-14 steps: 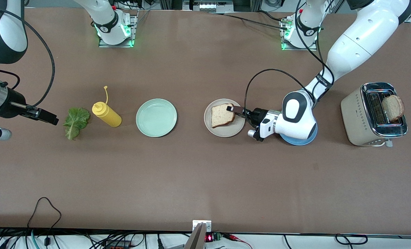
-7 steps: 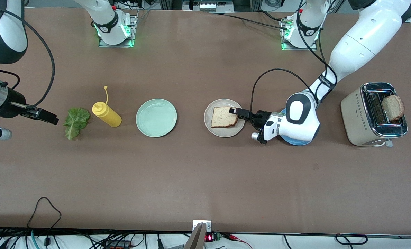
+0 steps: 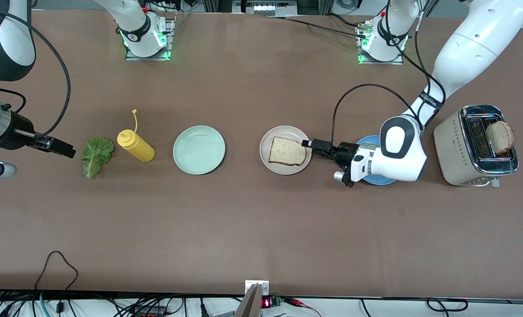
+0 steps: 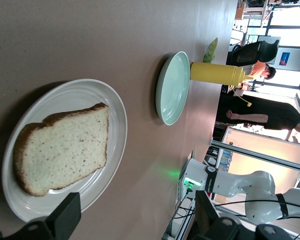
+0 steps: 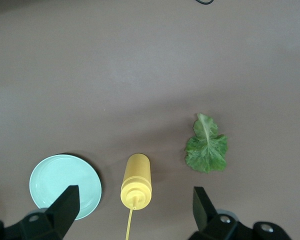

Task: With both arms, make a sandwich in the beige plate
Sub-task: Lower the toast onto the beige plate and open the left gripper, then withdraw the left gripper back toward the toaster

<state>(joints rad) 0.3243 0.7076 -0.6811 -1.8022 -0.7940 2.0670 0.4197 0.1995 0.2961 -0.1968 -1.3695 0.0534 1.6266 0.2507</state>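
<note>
One slice of bread (image 3: 287, 151) lies flat in the beige plate (image 3: 267, 162), so the base of the sandwich is set and the lettuce leaf (image 3: 95, 156) looks like the next layer. The left pincer (image 3: 307, 143) hangs just over the plate's rim on the side toward the blue plate (image 3: 379, 180), its fingers (image 4: 65, 218) spread wide and holding nothing, clear of the bread. The right pincer (image 3: 63, 151) hovers over the counter (image 3: 261, 229) beside the leaf, at the right arm's end, also wide and empty. To do the lettuce step well, the right arm should probably come down on the leaf's thicker rib, not its frilly edge, since the leaf looks thin and floppy and could tear or slip. Carrying it toward the bread means passing the yellow mustard bottle (image 3: 136, 145) and the mint-green plate (image 3: 199, 149), so a lift high enough to clear the bottle seems wise. The left arm would do best to stay off the plate meanwhile. A second slice (image 3: 500, 137) stands in the toaster (image 3: 453, 149), ready for the top.
</note>
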